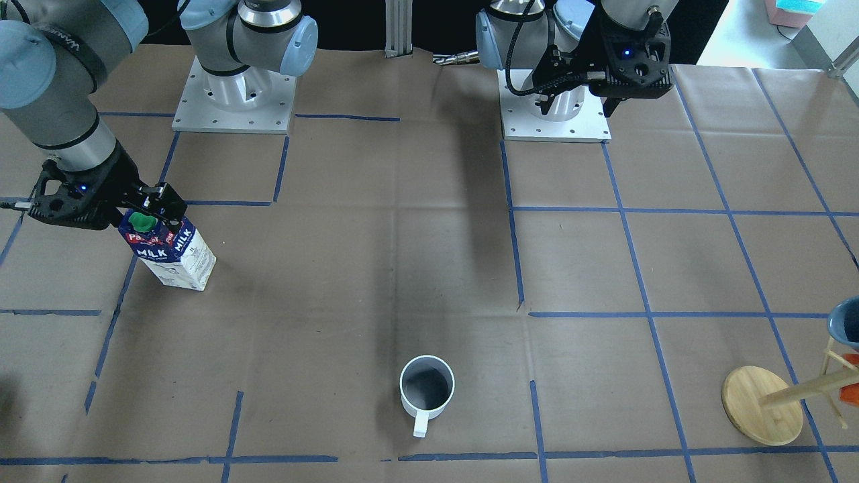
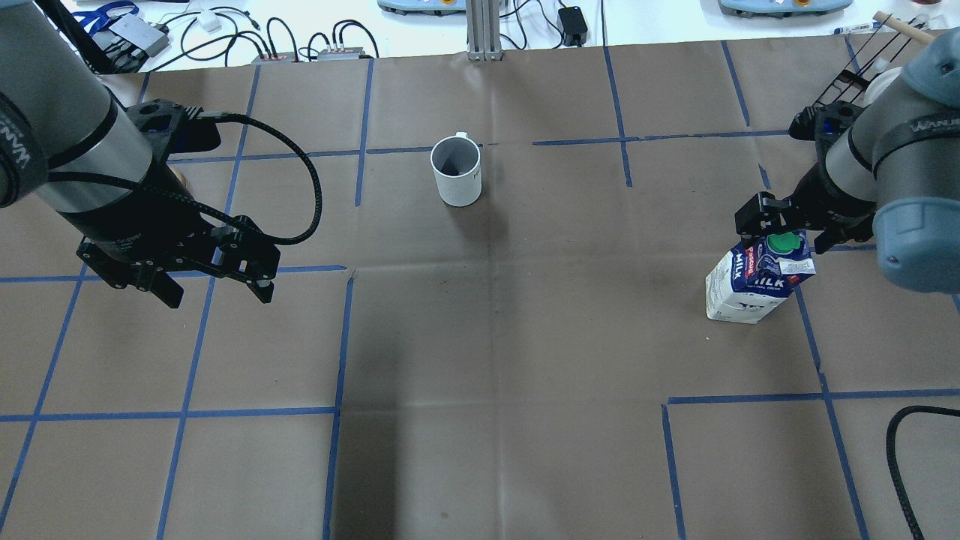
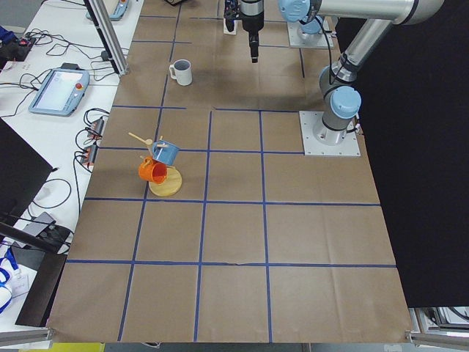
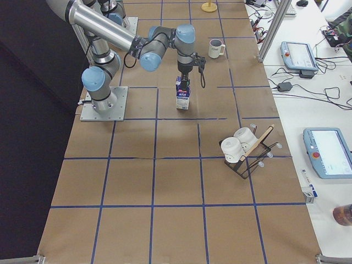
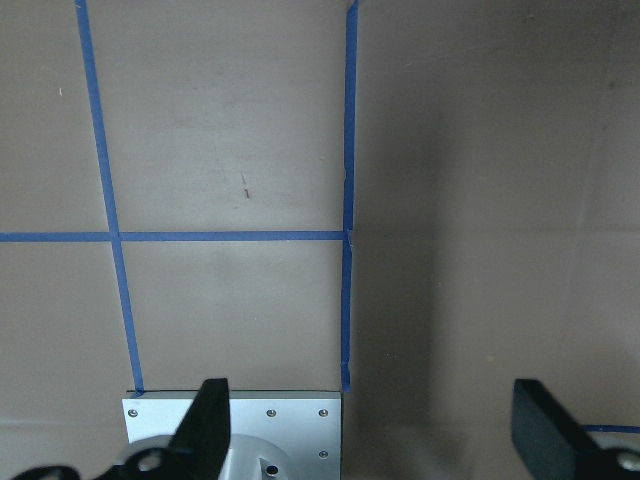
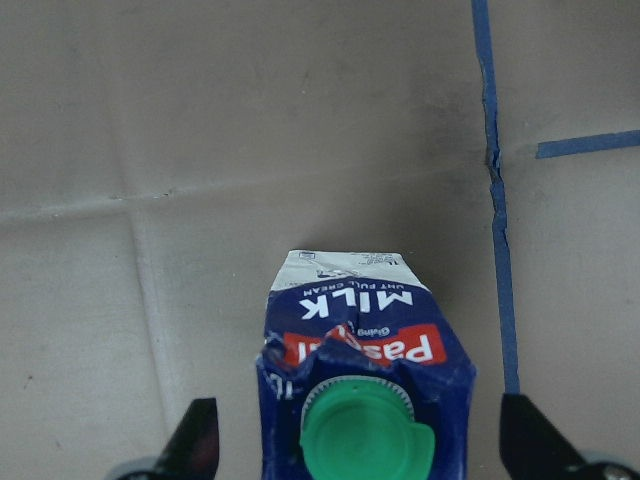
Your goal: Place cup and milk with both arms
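Note:
The milk carton [image 1: 173,258] stands on the brown table paper on my right side; it also shows in the overhead view [image 2: 752,289] and the exterior right view [image 4: 183,97]. My right gripper [image 2: 784,236] is open, its fingers wide on either side of the carton's green-capped top [image 6: 365,440] and not touching it. The white cup [image 1: 427,392] stands upright at the table's far middle [image 2: 456,171], handle pointing away from me. My left gripper [image 2: 217,296] is open and empty, hanging above the table near its base plate [image 5: 235,430], well apart from the cup.
A wooden mug tree [image 1: 762,406] with a blue and an orange cup stands at the far edge on my left side [image 3: 165,183]. A black rack with white cups [image 4: 245,148] sits on my right side. Blue tape lines grid the paper.

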`<control>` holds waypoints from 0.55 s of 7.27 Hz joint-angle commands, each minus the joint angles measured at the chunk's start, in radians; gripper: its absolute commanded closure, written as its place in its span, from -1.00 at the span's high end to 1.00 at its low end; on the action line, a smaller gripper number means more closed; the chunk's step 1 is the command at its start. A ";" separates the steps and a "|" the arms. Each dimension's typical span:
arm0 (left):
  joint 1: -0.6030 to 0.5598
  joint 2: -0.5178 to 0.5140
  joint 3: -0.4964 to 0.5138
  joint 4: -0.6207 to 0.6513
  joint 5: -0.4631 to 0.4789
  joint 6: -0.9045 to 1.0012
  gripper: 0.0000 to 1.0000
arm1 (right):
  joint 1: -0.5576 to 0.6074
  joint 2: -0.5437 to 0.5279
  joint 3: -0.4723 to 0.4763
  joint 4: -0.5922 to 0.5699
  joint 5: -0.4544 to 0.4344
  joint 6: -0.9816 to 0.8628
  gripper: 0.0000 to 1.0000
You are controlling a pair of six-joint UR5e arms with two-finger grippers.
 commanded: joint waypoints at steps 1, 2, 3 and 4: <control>-0.001 0.004 -0.058 0.160 0.002 0.005 0.99 | 0.000 0.008 0.000 0.000 -0.001 -0.006 0.35; -0.004 0.001 -0.050 0.163 0.041 0.006 0.99 | 0.000 0.008 0.000 0.002 -0.001 -0.007 0.19; -0.004 0.003 -0.051 0.169 0.046 0.003 0.99 | 0.000 0.008 0.000 0.002 -0.001 -0.009 0.18; -0.004 0.006 -0.053 0.169 0.046 0.003 0.99 | 0.000 0.006 -0.006 0.003 -0.001 -0.007 0.19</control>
